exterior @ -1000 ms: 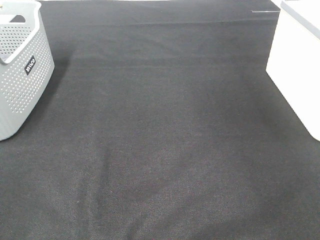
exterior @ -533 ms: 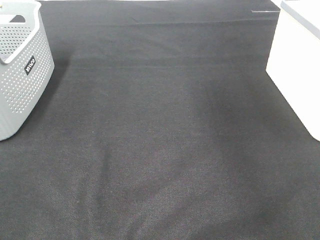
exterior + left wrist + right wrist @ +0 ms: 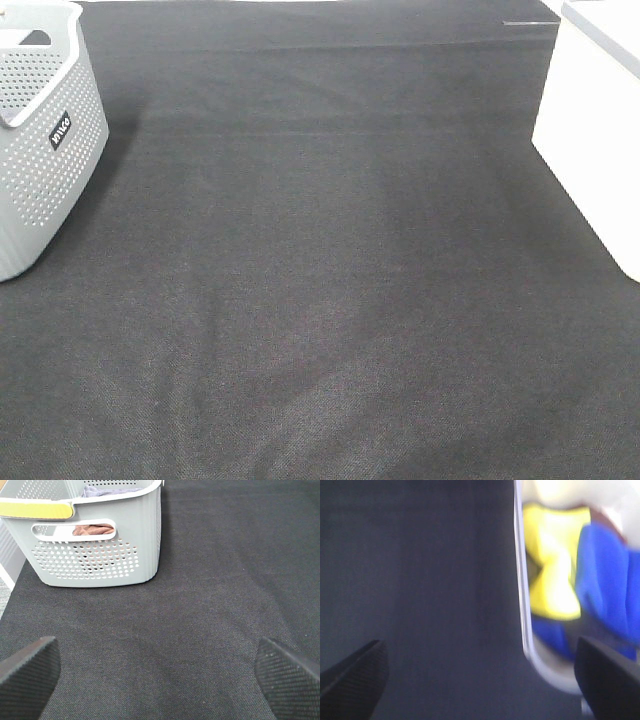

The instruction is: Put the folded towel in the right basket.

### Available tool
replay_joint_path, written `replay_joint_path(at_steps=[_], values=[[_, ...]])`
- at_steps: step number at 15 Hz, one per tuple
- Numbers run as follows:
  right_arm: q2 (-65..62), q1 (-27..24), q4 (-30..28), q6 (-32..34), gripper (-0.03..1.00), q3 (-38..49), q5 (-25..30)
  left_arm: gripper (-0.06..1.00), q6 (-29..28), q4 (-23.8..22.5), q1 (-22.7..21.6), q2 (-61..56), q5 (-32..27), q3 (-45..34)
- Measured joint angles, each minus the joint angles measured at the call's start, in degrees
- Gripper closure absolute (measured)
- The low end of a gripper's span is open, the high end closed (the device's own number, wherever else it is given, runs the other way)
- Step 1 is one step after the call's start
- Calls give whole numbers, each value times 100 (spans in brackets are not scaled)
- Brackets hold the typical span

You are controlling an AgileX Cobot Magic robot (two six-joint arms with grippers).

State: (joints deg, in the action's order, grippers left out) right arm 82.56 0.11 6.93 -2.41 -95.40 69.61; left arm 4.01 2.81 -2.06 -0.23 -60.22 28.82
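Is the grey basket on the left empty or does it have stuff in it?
Not empty: the grey basket holds cloth, visible through its handle slot.

Black mat (image 3: 330,280) bare across the middle, open passage from the grey basket (image 3: 40,140) over to the white basket (image 3: 595,150). Grey basket's wall blocks the mat's left edge; white basket's wall blocks the far side opposite

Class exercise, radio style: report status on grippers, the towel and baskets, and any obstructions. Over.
Left gripper open, empty, above the black mat. Right gripper open, empty, by the right basket; blue and yellow cloth inside, blurred. Nothing in the way.
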Motion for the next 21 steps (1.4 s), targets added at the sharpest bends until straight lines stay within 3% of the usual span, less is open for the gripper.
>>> replay_joint_path(at_steps=[3, 4, 12, 16, 21], values=[[-2097, 0, -286, -6, 0, 2223, -246, -4, 0, 0, 0, 0, 0, 0], [-2097, 0, -286, -6, 0, 2223, -246, -4, 0, 0, 0, 0, 0, 0], [-6669, 0, -625, -195, 0, 6102, -647, -4, 0, 0, 0, 0, 0, 0], [-8142, 0, -630, -149, 0, 6870, -653, -4, 0, 0, 0, 0, 0, 0], [-8274, 0, -607, -52, 0, 6898, -596, -4, 0, 0, 0, 0, 0, 0]])
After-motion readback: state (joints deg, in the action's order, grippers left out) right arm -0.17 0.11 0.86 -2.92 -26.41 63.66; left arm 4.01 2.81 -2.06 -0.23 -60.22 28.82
